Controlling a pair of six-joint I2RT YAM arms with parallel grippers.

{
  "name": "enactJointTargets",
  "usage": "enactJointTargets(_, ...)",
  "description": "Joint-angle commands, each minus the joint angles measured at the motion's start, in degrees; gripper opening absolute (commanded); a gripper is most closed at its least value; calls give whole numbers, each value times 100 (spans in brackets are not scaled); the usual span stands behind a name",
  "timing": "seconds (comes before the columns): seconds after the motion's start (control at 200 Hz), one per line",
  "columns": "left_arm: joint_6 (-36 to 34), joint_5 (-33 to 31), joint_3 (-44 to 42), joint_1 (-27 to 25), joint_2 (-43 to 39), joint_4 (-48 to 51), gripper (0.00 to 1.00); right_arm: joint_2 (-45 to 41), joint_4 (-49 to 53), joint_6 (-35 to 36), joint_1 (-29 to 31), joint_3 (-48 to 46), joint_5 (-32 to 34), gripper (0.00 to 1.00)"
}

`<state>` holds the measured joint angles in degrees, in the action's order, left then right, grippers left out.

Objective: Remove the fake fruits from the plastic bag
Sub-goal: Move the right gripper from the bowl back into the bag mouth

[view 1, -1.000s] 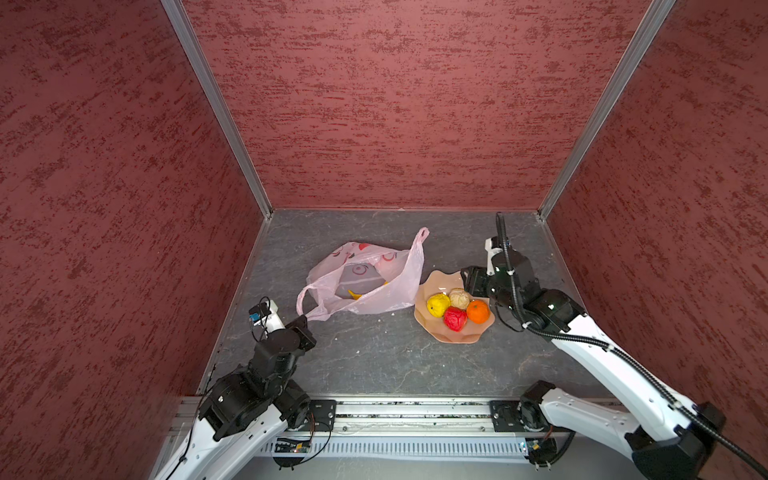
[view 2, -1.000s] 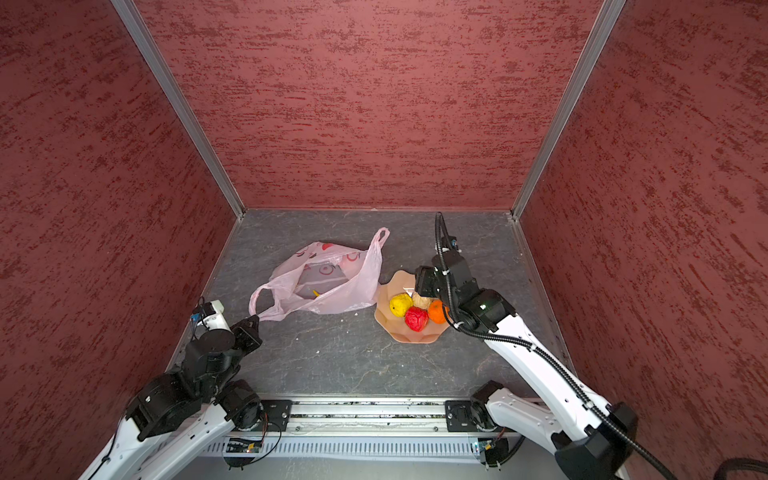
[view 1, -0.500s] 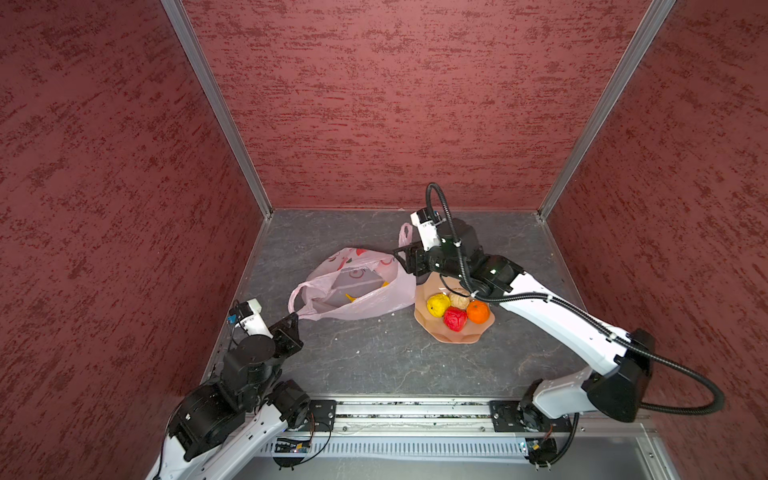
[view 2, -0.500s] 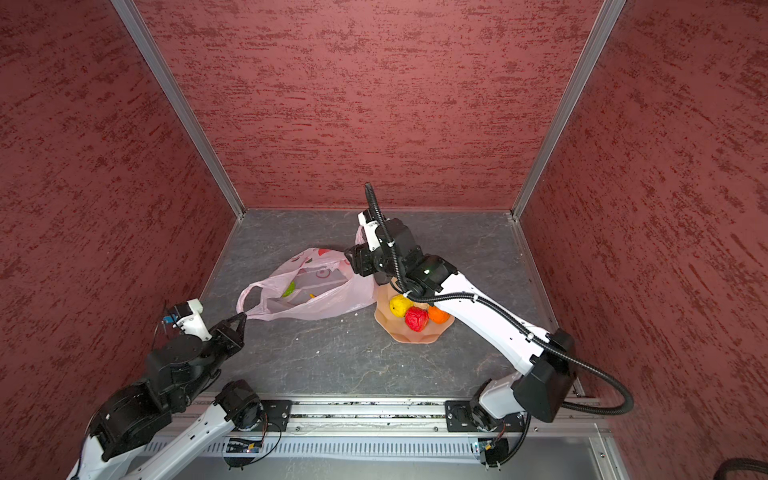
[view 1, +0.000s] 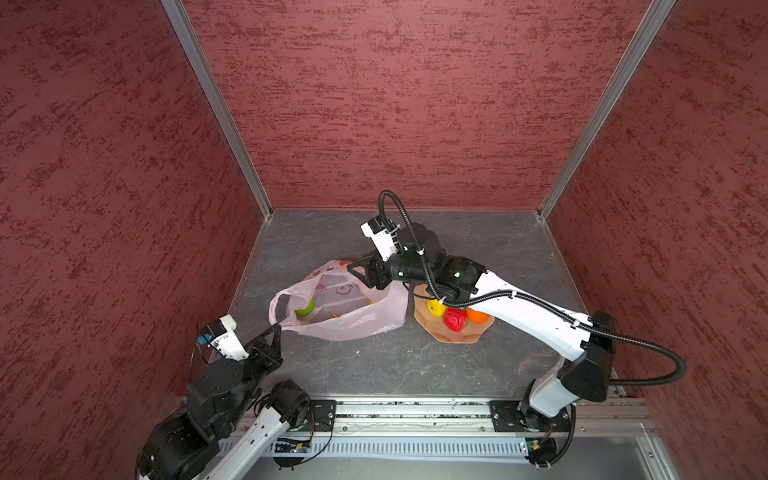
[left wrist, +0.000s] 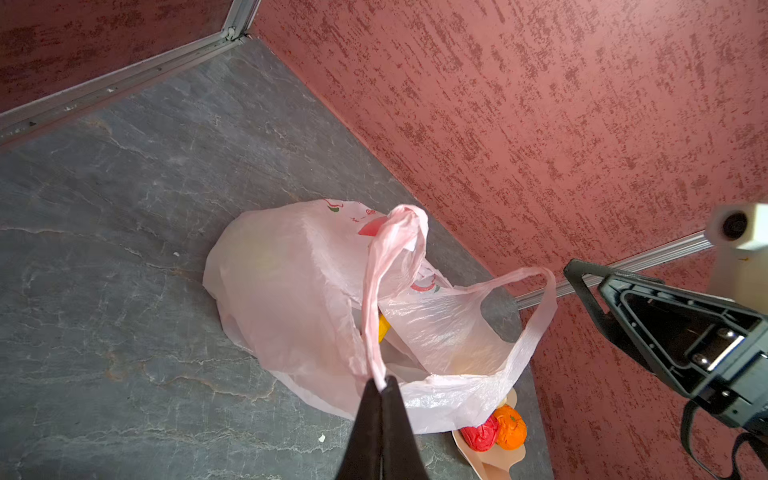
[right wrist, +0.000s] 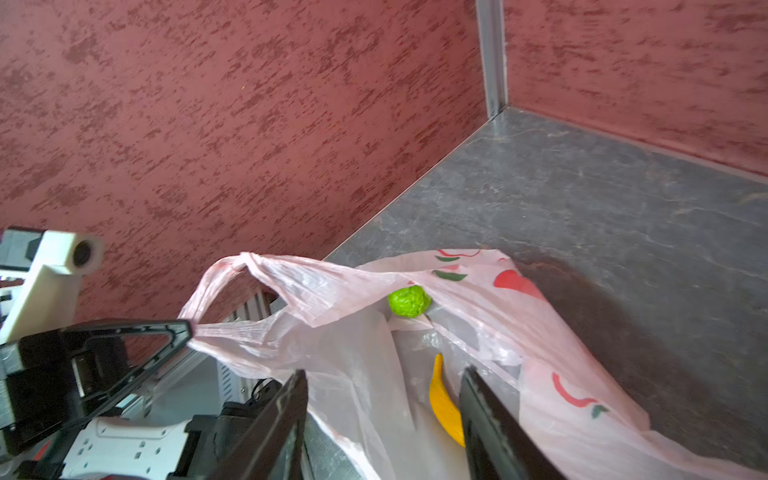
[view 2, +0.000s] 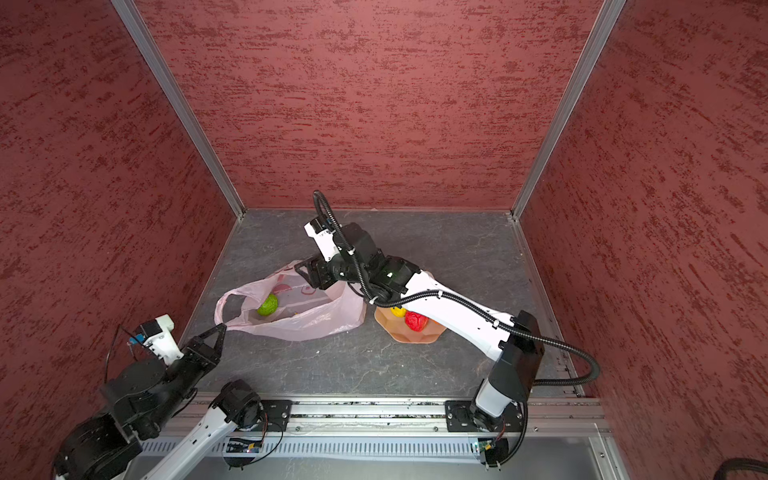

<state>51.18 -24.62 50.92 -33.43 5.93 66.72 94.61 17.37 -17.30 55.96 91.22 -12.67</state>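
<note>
The pale-pink plastic bag (view 1: 353, 322) (view 2: 307, 322) lies left of centre, its mouth stretched open. My left gripper (view 1: 277, 328) (left wrist: 384, 380) is shut on one loop handle and holds it taut. My right gripper (view 1: 358, 274) (right wrist: 386, 372) hangs open at the bag's mouth, its fingers astride the loose film. Inside the bag lie a green ball (view 1: 306, 307) (right wrist: 409, 301) and a yellow banana (right wrist: 444, 407), the banana close to one right finger. A yellow ball (view 1: 435, 307), a red one (view 1: 455, 319) and an orange one (view 1: 478, 316) sit in the peach dish (view 1: 455, 338).
The dish (view 2: 415, 336) stands just right of the bag, partly under my right forearm. Red textured walls enclose the grey floor on three sides. A metal rail (view 1: 415, 409) runs along the front edge.
My right arm has swung from the dish across to the bag's mouth. My left gripper has pulled the handle toward the front left, stretching the bag open, and the green ball now shows.
</note>
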Motion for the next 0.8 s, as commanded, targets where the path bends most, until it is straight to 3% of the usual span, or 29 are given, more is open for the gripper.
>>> enactJointTargets(0.0,-72,376,-177,281,12,134,0,401,200,175,175,206,-297,57)
enactJointTargets(0.195,-220,273,-309,793,94,51,0,1104,314,191,300,256,-625,50)
enactJointTargets(0.476,-387,356,-388,1264,-4,-133,0,2290,596,559,310,819,-450,47)
enactJointTargets(0.606,-204,340,-486,1322,-28,-58,0,2867,655,552,310,1211,-846,46)
enactJointTargets(0.796,373,-334,-564,1364,444,156,0,3096,523,640,408,1197,-1349,46)
